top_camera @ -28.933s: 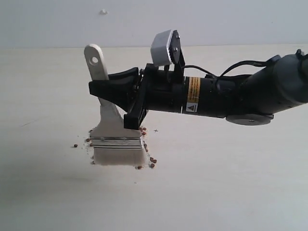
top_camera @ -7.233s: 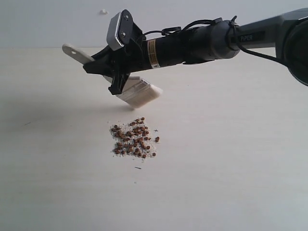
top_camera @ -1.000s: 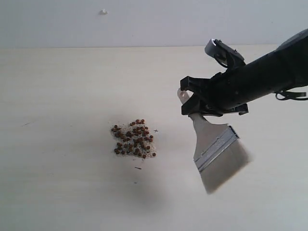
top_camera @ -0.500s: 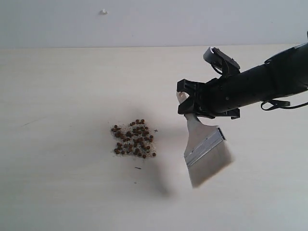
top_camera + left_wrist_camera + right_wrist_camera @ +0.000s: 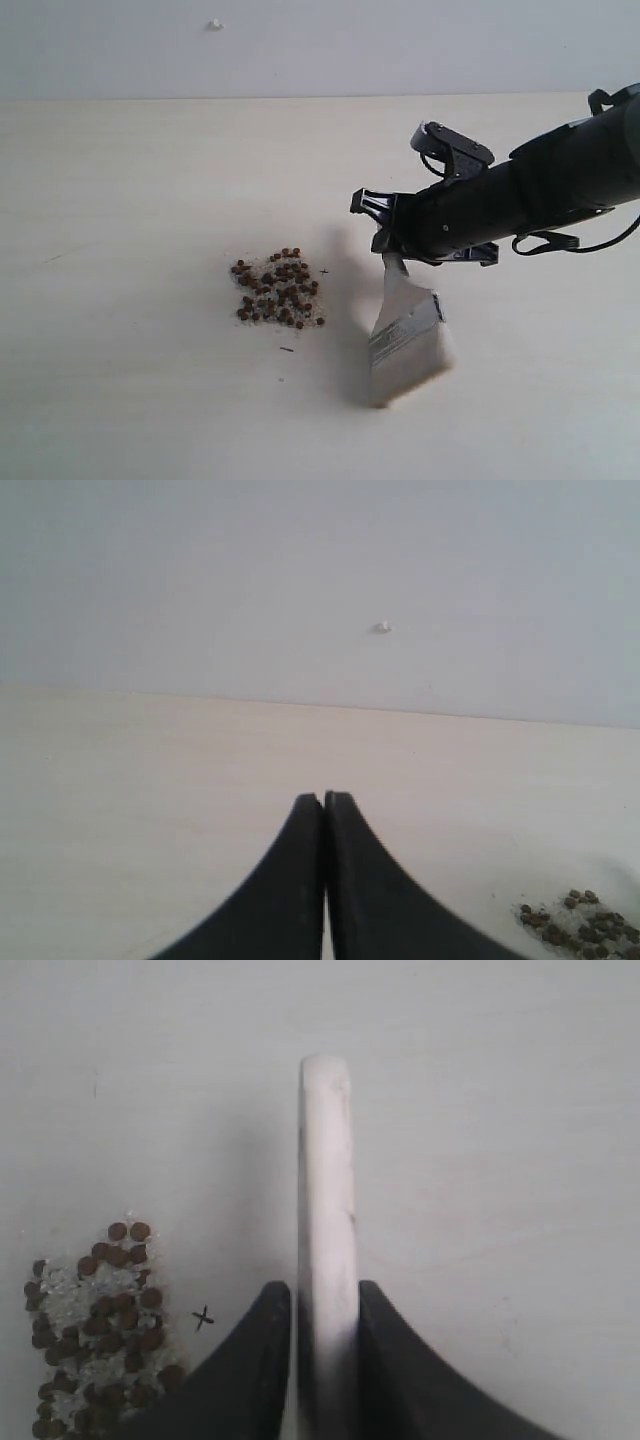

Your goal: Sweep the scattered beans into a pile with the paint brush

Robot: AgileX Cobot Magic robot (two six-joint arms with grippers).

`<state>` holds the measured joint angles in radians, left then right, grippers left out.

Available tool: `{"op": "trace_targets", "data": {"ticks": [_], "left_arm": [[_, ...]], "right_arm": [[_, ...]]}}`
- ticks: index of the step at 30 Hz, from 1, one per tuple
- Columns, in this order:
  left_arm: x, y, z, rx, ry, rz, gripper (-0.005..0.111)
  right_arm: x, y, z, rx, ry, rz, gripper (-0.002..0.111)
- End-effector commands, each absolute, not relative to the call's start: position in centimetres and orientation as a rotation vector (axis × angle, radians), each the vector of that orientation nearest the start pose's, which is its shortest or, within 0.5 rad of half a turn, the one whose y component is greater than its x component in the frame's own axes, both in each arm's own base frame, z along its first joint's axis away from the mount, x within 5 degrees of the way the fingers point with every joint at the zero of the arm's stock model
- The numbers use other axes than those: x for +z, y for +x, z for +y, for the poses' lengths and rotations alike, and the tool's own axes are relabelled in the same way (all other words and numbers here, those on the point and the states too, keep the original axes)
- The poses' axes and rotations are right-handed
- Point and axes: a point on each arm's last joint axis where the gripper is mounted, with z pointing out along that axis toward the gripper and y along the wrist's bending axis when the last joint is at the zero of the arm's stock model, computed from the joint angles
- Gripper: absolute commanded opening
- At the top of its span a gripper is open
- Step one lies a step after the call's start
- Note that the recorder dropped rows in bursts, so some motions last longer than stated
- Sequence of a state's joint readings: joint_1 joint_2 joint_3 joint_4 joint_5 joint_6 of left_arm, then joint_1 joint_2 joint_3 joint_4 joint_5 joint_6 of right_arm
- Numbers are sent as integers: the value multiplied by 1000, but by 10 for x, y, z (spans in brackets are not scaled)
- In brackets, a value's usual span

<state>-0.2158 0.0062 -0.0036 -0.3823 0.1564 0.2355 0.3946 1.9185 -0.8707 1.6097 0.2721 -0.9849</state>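
Observation:
The reddish-brown beans lie gathered in one dense pile (image 5: 279, 290) with whitish crumbs on the pale table, also seen as the pile (image 5: 95, 1330) in the right wrist view and the pile (image 5: 585, 922) at the edge of the left wrist view. The paint brush (image 5: 405, 325) hangs tilted to the right of the pile, bristles low over the table, apart from the beans. My right gripper (image 5: 385, 225) is opening around its wooden handle (image 5: 326, 1200), which sticks out past the jaws. My left gripper (image 5: 324, 798) is shut and holds nothing; it does not show in the exterior view.
A small black cross mark (image 5: 323, 271) sits just right of the pile, and a short dark fleck (image 5: 287, 349) lies below it. A small white speck (image 5: 214, 24) marks the grey wall behind the table's far edge.
My right arm has carried the brush to the right of the pile and down closer to the table. The pile has not moved.

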Motion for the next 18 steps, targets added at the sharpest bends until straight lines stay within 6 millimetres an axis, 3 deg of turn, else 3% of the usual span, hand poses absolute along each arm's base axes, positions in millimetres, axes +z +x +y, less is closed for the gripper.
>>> {"op": "trace_targets", "data": {"ticks": [1,7,13,16,18], "left_arm": [[200,54,-17,-326,110,1634,0],[200,54,-17,-326,110,1634,0],[200,54,-17,-326,110,1634,0],[200,54,-17,-326,110,1634,0],[200,54,-17,-326,110,1634,0]], "right_arm": [[110,309,153,686,189,2627,47],[118,315,140,475,158,2567,51],[164,309,122,333,145,2399,50],[197,293,110,302,164,2292,40],[215,277,100,281,139,2228,22]]}}
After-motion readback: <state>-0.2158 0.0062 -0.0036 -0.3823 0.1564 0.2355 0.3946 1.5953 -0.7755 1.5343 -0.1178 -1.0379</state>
